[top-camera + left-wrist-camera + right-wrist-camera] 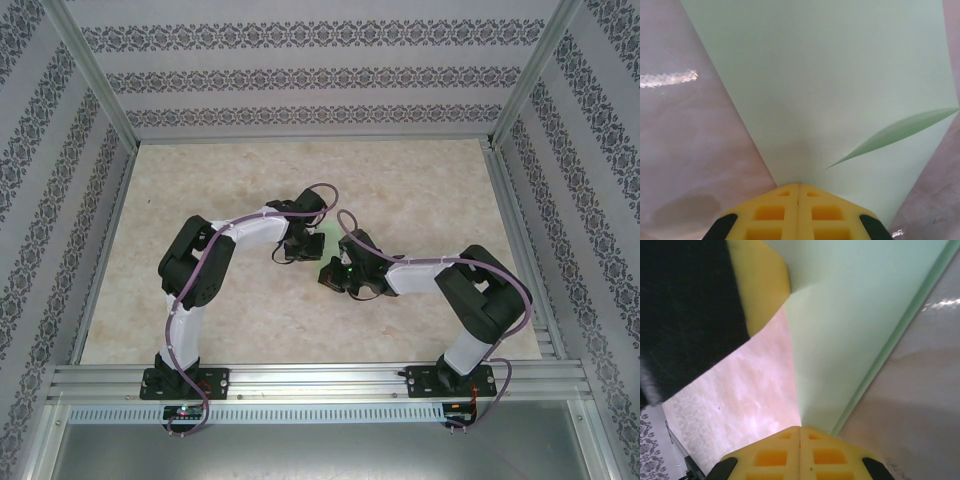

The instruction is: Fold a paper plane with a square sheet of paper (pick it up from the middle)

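The pale green sheet of paper (830, 85) lies partly folded on the table, with a raised flap (900, 131) at its right. My left gripper (798, 185) is shut, its yellow tips resting on the sheet's near part. My right gripper (800, 428) is also shut, with its tips on the paper (850, 325), beside a folded edge strip (890, 345). The left gripper's yellow finger (762, 285) touches the sheet's left edge. From above, the left gripper (290, 248) and the right gripper (335, 272) are close together mid-table, with a sliver of green paper (322, 238) between them.
The table (200, 180) is a pale marbled surface, walled by patterned panels at the back and on both sides. An aluminium rail (320, 380) at the near edge carries both arm bases. The left arm's dark body (685, 315) crowds the right wrist view's upper left.
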Robot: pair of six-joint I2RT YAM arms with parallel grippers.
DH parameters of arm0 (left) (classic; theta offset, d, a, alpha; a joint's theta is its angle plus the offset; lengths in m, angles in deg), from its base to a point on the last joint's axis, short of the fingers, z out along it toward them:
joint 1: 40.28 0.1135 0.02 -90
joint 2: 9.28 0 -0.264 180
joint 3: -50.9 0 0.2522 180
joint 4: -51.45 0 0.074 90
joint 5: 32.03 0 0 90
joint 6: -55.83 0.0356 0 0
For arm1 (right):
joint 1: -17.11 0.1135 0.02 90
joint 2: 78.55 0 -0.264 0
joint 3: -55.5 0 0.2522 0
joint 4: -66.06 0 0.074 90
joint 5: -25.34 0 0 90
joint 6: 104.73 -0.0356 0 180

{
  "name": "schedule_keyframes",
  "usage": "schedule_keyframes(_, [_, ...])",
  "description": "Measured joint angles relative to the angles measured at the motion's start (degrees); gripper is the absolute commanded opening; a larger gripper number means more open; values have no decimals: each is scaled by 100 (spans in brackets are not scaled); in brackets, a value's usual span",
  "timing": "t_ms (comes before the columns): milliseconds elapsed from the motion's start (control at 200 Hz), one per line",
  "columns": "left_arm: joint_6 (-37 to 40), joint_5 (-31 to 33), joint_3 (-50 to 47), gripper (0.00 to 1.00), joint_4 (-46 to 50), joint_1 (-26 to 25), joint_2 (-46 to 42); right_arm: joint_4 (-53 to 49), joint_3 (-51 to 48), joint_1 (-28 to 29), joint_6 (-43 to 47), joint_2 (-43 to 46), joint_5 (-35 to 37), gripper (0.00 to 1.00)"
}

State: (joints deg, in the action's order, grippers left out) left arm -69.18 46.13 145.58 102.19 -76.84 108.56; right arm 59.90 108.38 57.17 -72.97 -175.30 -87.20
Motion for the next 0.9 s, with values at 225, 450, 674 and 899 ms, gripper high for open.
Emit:
schedule_keyframes(225, [0, 0, -50, 0, -57, 0, -28, 17, 57, 35, -20, -221, -55, 6])
schedule_keyframes(450, [0, 2, -52, 0, -66, 0, -31, -201, 57, -33, 70, 208, -13, 6])
schedule_keyframes(674, [0, 2, -52, 0, -66, 0, -31, -280, 59, -356, 247, 470, 2, 6])
schedule_keyframes(899, [0, 2, -50, 0, -66, 0, -31, -437, 293, -378, 352, -44, -7, 6])
